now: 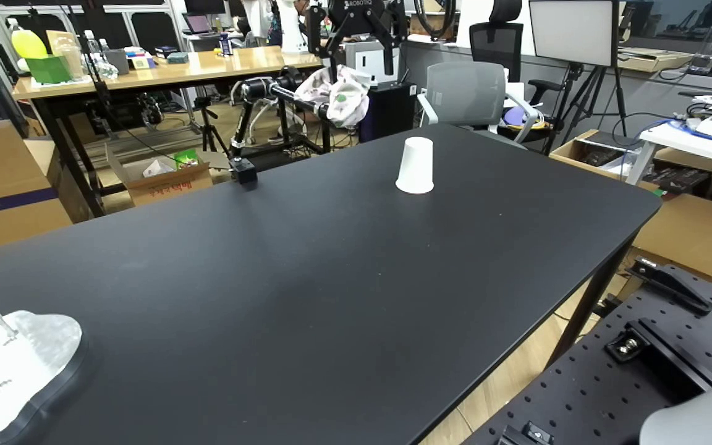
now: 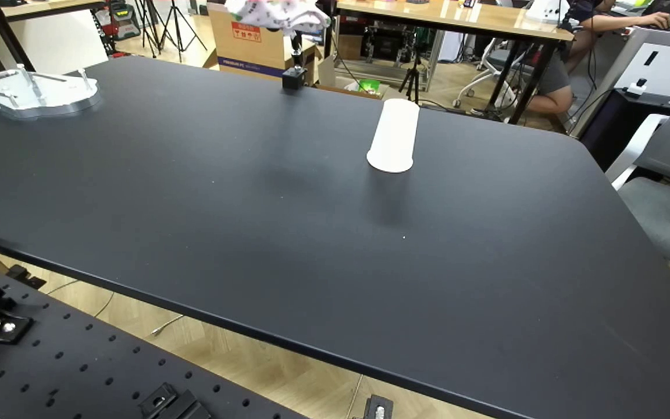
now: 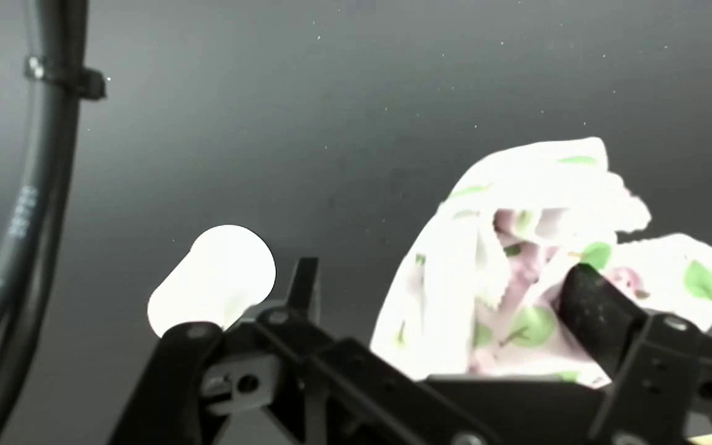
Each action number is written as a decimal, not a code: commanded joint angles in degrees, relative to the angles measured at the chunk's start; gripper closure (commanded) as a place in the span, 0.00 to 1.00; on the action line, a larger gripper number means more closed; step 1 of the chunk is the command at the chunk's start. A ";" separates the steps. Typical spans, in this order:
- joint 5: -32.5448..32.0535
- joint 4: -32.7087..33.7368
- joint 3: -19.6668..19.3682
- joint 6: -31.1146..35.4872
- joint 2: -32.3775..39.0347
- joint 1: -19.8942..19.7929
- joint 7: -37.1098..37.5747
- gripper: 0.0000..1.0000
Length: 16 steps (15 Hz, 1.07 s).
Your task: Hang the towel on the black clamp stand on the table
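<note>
The white towel with green and pink print hangs bunched over the far arm of the black clamp stand. In an exterior view the towel sits at the top edge above the stand's base. My gripper is just above the towel, its fingers spread wide. In the wrist view the gripper is open; its right finger lies over or against the towel, and the left finger is apart from it. The towel hides the stand in the wrist view.
A white upside-down cup stands on the black table; it also shows in the wrist view. A pale board with metal pegs lies at the table's other end. A grey chair stands behind the table.
</note>
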 commanded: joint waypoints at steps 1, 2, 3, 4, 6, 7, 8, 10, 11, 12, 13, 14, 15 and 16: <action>0.02 -0.19 0.24 0.70 -1.51 0.05 -0.34 0.00; 0.02 -0.24 0.30 0.89 -1.62 0.07 -0.46 0.00; 0.05 -0.23 0.34 0.94 -1.69 0.08 -0.55 0.00; 0.08 -0.22 0.36 1.08 -1.68 0.09 -0.65 0.00; 0.07 -0.14 0.39 1.18 -1.73 0.14 -0.73 0.00; 0.12 -0.22 0.37 1.36 -1.65 0.10 -0.83 0.00; 0.70 -0.36 0.37 1.20 -1.63 0.01 -1.08 0.00; 1.89 -1.90 0.64 0.97 -2.60 0.09 -1.83 0.00; 2.29 -3.06 0.79 1.14 -3.27 0.24 -1.82 0.00; 2.68 -5.07 1.06 1.59 -4.54 0.45 -2.15 0.00; 3.03 -6.59 1.35 1.34 -5.56 0.62 -2.04 0.00; 3.63 -8.81 1.79 1.46 -7.24 0.84 -2.27 0.00; 3.68 -10.59 2.14 1.45 -8.49 1.06 -2.14 0.00; 3.93 -12.75 2.59 1.79 -9.91 1.30 -2.23 0.00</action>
